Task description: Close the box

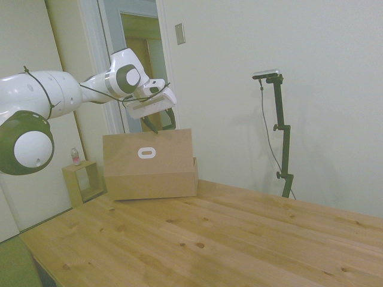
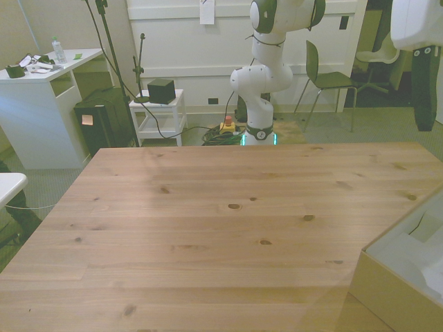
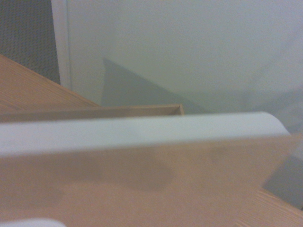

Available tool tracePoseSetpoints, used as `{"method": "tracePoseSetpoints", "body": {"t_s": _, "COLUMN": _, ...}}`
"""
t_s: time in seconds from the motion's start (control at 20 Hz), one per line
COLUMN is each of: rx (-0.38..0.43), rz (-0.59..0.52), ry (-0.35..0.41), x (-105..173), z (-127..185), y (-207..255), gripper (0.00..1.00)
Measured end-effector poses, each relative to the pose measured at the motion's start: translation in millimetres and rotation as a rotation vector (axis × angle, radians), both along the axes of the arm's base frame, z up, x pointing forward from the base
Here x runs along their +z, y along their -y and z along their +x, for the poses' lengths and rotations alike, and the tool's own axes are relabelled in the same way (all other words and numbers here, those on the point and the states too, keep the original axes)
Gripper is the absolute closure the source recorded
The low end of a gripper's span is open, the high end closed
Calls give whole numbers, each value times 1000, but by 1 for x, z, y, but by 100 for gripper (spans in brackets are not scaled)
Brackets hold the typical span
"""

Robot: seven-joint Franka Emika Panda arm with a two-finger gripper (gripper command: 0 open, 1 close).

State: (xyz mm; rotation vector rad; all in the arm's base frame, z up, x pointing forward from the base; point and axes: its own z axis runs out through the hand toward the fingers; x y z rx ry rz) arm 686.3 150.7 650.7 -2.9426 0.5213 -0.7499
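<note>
The box sits at the tabletop's far left edge, its lid standing up. The gripper hangs just above the lid's top edge; I cannot tell if its fingers are open. A crooked push could slide the box off the edge.

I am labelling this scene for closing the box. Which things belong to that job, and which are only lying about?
For the job:
- box, lid standing upright, open
- gripper just above the lid's top edge

Lying about:
- wooden cube frame beside the box
- small bottle on it

Wooden cube frame (bottle atop)
</note>
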Motion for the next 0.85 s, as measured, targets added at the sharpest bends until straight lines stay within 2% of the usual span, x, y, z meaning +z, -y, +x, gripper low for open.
{"method": "tracePoseSetpoints", "body": {"t_s": 0.2, "rx": -15, "rz": -5, "ry": -16, "x": -4, "z": -1, "y": 4, "gripper": 0}}
{"method": "tracePoseSetpoints", "body": {"t_s": 0.35, "rx": -91, "rz": 6, "ry": -82, "x": -17, "z": -18, "y": 12, "gripper": 0}}
{"method": "tracePoseSetpoints", "body": {"t_s": 0.65, "rx": -283, "rz": 45, "ry": -214, "x": -31, "z": -80, "y": 43, "gripper": 0}}
{"method": "tracePoseSetpoints", "body": {"t_s": 0.85, "rx": -348, "rz": 188, "ry": -309, "x": -45, "z": -128, "y": 69, "gripper": 0}}
